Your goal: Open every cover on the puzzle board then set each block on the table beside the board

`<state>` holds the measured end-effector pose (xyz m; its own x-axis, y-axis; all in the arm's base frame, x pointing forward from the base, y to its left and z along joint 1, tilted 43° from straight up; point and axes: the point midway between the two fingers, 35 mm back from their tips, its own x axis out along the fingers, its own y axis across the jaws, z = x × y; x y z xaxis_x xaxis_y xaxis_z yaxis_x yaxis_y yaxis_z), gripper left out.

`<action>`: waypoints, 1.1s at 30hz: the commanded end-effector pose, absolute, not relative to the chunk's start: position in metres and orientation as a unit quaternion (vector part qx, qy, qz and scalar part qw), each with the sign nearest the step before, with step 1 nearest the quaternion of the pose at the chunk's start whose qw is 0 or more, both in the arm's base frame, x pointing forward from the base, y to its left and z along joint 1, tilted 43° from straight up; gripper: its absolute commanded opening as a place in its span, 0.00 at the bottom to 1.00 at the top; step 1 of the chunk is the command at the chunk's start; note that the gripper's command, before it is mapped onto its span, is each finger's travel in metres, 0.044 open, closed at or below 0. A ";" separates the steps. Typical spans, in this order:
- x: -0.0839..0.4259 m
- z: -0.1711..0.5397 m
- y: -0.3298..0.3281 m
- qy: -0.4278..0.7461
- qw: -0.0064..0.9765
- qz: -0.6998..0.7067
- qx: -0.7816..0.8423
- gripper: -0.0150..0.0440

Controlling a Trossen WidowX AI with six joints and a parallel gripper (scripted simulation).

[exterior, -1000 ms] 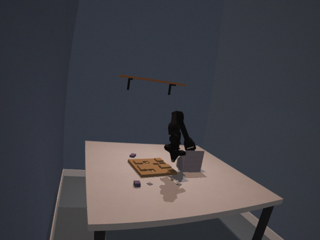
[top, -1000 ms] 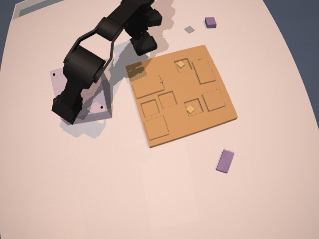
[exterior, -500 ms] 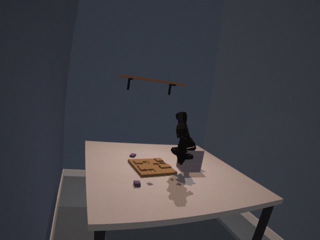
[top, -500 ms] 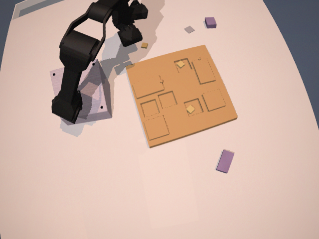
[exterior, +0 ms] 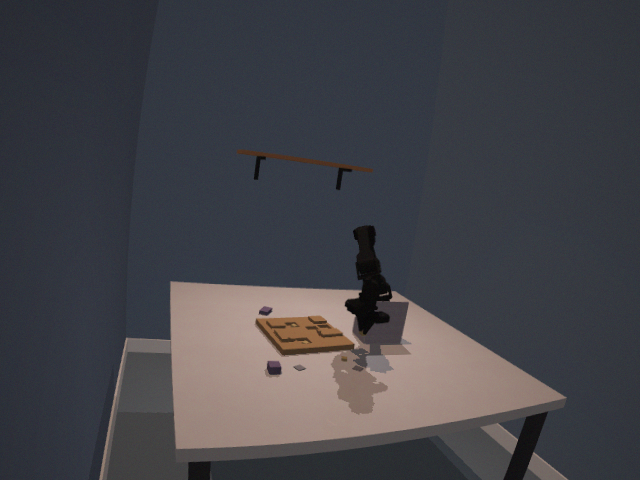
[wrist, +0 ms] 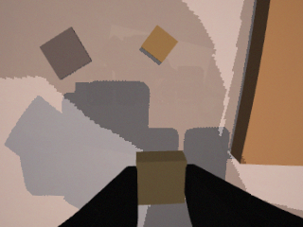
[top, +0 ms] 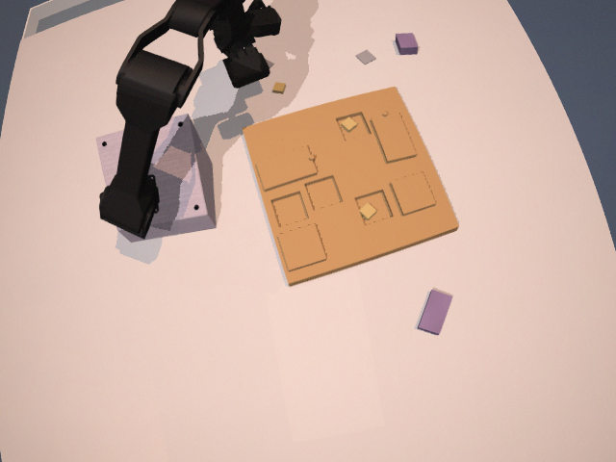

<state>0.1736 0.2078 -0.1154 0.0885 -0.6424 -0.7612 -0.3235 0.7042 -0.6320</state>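
Observation:
The orange puzzle board [top: 343, 168] [exterior: 310, 348] [wrist: 284, 95] lies flat. Its two swivelling covers [top: 394, 139] [top: 286, 171] and two sliding covers [top: 413, 192] [top: 300, 246] all stand off their wells. Yellow blocks [top: 348, 123] [top: 368, 211] sit in two wells; two wells [top: 289, 210] [top: 323, 192] are empty. Another yellow block [top: 279, 88] [exterior: 344, 358] [wrist: 158, 43] rests on the table, clear of the board. My gripper [exterior: 363, 332] [wrist: 160, 175] is shut on a yellow block and holds it above the table beside the board's corner; its fingertips are hidden in the top view.
A purple cube [top: 406, 43] [exterior: 273, 367] and a flat grey tile [top: 365, 56] [exterior: 299, 367] lie past the board. Another flat tile [exterior: 358, 368] [wrist: 65, 53] lies near the table block. A purple slab [top: 435, 311] [exterior: 265, 310] lies opposite. The pale pedestal [top: 203, 220] [exterior: 390, 322] stands beside the board.

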 end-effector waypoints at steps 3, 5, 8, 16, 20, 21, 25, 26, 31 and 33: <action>0.174 -0.126 0.198 0.664 0.638 -0.127 -0.367 0.39; 0.175 -0.128 0.196 0.664 0.638 -0.127 -0.367 0.39; 0.175 -0.132 0.193 0.664 0.639 -0.127 -0.367 0.39; 0.177 -0.143 0.185 0.664 0.639 -0.127 -0.367 0.39; 0.178 -0.148 0.181 0.664 0.639 -0.127 -0.367 0.39; 0.178 -0.149 0.180 0.664 0.639 -0.127 -0.367 0.39; 0.179 -0.154 0.175 0.664 0.639 -0.127 -0.367 0.39; 0.179 -0.155 0.174 0.664 0.639 -0.128 -0.367 0.39; 0.179 -0.161 0.168 0.664 0.639 -0.128 -0.367 0.39; 0.179 -0.164 0.166 0.664 0.639 -0.128 -0.367 0.39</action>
